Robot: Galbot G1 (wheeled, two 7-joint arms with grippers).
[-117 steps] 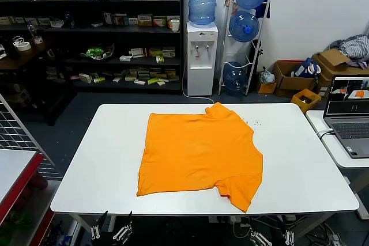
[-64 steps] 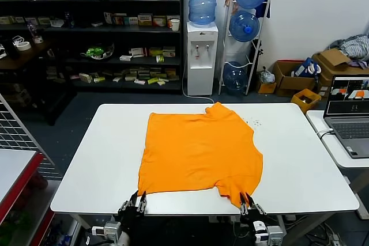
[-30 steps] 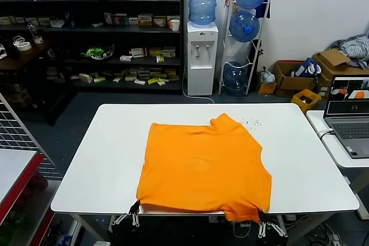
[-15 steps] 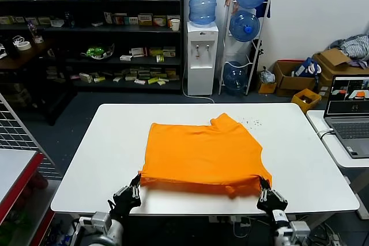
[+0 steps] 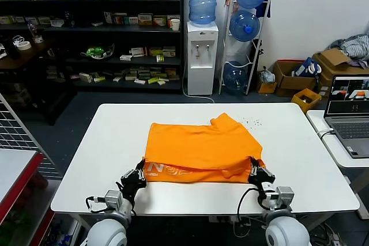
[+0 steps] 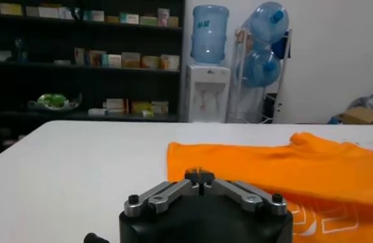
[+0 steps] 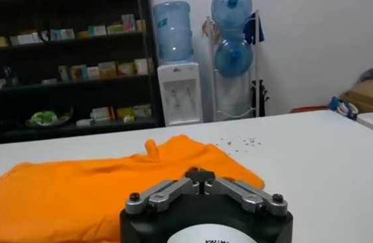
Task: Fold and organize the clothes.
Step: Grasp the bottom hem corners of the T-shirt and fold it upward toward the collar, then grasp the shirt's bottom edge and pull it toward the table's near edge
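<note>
An orange T-shirt (image 5: 202,145) lies in the middle of the white table (image 5: 109,142). Its near side is turned up and back over the body, so a strip with white lettering (image 5: 167,170) faces up along the front. My left gripper (image 5: 139,175) is shut on the hem's near corner and my right gripper (image 5: 256,171) is shut on the near sleeve, both just above the table. In the left wrist view the shut left gripper (image 6: 199,175) sits before the T-shirt (image 6: 292,168). In the right wrist view the shut right gripper (image 7: 200,175) sits before the T-shirt (image 7: 87,191).
A laptop (image 5: 349,113) stands on a side table at the right. A wire rack (image 5: 17,136) stands at the left. A water dispenser (image 5: 202,56), bottle rack and shelves stand behind the table. Bare tabletop lies on both sides of the shirt.
Both grippers came up at the table's front edge, took the shirt's near hem corner and near sleeve, lifted them and carried them away from me over the body, which turned the lettering upward.
</note>
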